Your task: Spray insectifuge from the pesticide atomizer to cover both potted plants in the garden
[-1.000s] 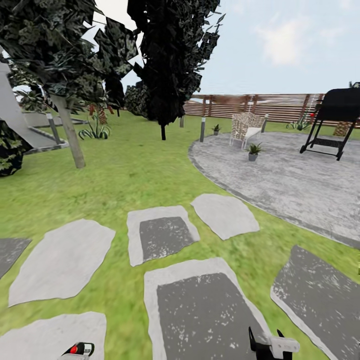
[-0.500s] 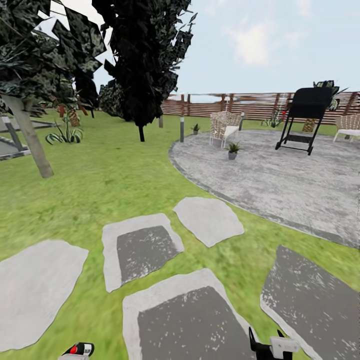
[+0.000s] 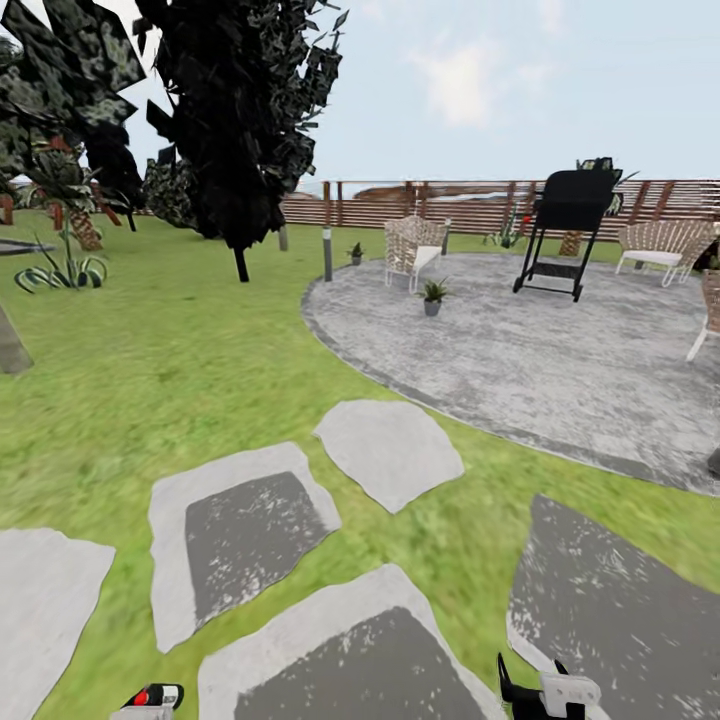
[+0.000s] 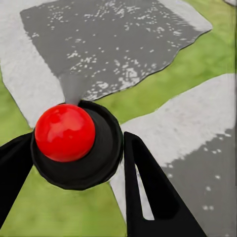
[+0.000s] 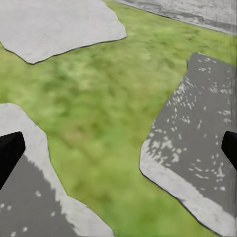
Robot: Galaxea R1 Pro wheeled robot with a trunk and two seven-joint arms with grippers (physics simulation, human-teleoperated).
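Left wrist view: the left gripper (image 4: pixel 74 163) pinches the pesticide atomizer (image 4: pixel 76 145), one black finger on either side of its round dark body, red top facing the camera. In the head view the atomizer (image 3: pixel 155 696) sits at about 7 o'clock, low in the picture. Judged from its size, the bottle is light and rigid; its smooth rounded wall may slip or rotate, so hold should be taken on the body below the red top, leaving the nozzle free. Count, left to right in the head view: one atomizer; four stepping stones (image 3: pixel 240 535) in the foreground lawn, plus one part-seen at the left edge; one grey bollard lamp (image 3: pixel 327 253) at 12 o'clock; two potted plants, the far one (image 3: pixel 355 252) just beside the patio (image 3: pixel 560 360) edge, the near one (image 3: pixel 432 296) on the stone before a wicker chair (image 3: pixel 415 245); one black grill (image 3: pixel 562 225) at 2 o'clock. The right gripper (image 3: pixel 545 695) sits at 5 o'clock; in the right wrist view its fingers (image 5: pixel 10 153) stand wide apart, holding nothing.
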